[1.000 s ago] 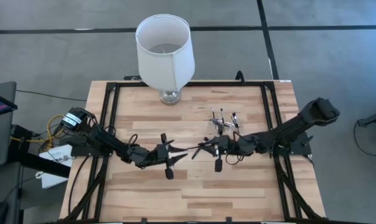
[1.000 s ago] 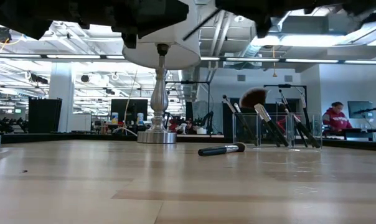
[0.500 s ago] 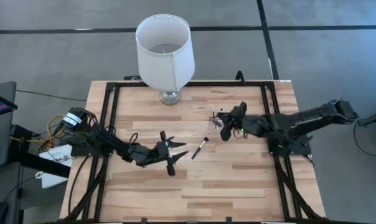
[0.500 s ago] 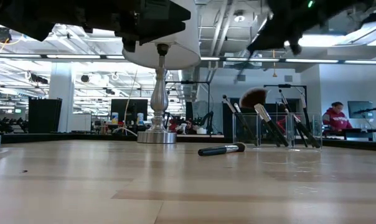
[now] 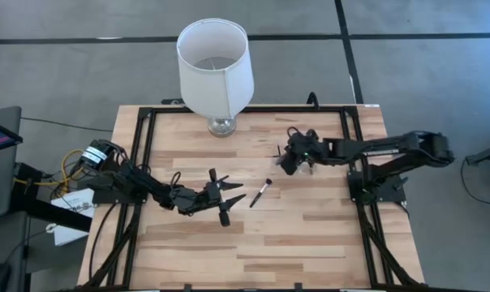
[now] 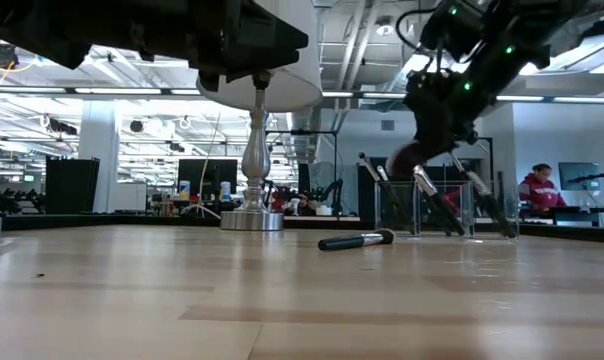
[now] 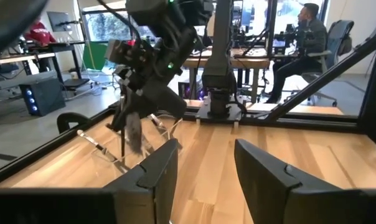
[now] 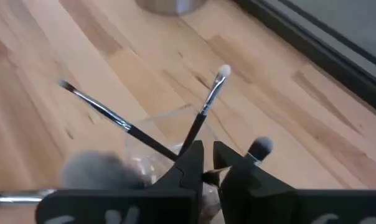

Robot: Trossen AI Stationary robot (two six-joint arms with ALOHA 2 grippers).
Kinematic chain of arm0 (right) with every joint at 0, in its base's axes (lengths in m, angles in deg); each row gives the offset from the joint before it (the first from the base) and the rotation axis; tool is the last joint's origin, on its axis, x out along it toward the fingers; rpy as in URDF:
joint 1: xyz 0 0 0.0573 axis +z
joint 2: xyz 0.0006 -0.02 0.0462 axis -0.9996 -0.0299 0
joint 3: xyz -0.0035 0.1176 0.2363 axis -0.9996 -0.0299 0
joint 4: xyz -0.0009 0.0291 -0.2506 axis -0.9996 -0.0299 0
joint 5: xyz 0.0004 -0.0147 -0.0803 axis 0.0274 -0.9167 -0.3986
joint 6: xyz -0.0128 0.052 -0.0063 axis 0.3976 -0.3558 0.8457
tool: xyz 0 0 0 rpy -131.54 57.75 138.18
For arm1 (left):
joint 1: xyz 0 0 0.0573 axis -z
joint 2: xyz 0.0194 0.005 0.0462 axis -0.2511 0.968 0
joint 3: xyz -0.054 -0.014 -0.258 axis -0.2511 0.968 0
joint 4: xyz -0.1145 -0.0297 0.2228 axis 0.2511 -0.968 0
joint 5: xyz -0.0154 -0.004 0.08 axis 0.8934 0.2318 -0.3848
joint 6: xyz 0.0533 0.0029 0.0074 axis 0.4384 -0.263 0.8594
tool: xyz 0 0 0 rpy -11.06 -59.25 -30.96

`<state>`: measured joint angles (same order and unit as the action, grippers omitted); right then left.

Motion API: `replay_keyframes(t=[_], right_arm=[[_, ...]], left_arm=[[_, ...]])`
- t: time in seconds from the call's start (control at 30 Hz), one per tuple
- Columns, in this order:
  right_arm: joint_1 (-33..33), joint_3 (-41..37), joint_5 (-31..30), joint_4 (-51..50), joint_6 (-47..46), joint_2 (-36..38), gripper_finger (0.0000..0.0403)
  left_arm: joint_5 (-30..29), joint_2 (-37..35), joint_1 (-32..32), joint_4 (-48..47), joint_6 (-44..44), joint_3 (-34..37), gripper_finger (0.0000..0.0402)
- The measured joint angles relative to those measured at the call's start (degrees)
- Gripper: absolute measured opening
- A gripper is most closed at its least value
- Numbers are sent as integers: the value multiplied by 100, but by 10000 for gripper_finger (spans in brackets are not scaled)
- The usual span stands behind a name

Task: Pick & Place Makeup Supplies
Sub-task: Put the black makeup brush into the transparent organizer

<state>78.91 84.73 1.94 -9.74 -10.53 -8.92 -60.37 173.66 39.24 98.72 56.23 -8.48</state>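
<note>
Overhead, the wooden counter (image 5: 310,243) carries the largest thing on it, a white lampshade (image 5: 215,65) on a silver metal base, standing at the far edge. The left arm reaches in from the left side, and its left end effector (image 5: 229,195) hangs well above the middle of the counter with its two dark fingers (image 7: 157,174) spread well apart and nothing between them. The right arm stretches across from the right, and its right end effector (image 5: 287,160) sits directly above the small clear holder (image 6: 422,208) near the far right part of the counter. In the right wrist view its fingers (image 8: 191,163) stand almost together with only a narrow gap; whether they pinch the thin dark handle (image 8: 197,127) that rises just beside them cannot be told. Several makeup brushes (image 6: 437,200) stand tilted in the holder, one with a fluffy head (image 8: 101,171) and others with small pale tips. One more brush (image 5: 260,193) lies flat on the bare wood between the two end effectors, apart from both, just beside the left one's fingertips and short of the holder.
</note>
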Motion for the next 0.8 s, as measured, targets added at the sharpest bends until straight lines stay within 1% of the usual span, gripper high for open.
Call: replay_keyframes(t=[0.1,0.23,0.33,0.5,0.67,0.8], right_arm=[[-85,0,-2,3,112,-177,32],[-145,2,-10,23,147,-297,52],[-145,2,-5,10,215,-269,68],[-72,121,0,-86,374,-20,91],[98,686,-8,-299,428,229,109],[401,1196,-6,-329,428,409,116]], left_arm=[[0,0,-16,-31,-1,0,156],[0,0,-20,-44,0,0,156],[0,0,-20,-55,-2,0,156],[0,0,-18,-60,-61,0,156],[151,46,-48,-485,-931,2,154],[181,582,-146,-552,-1478,2,142]])
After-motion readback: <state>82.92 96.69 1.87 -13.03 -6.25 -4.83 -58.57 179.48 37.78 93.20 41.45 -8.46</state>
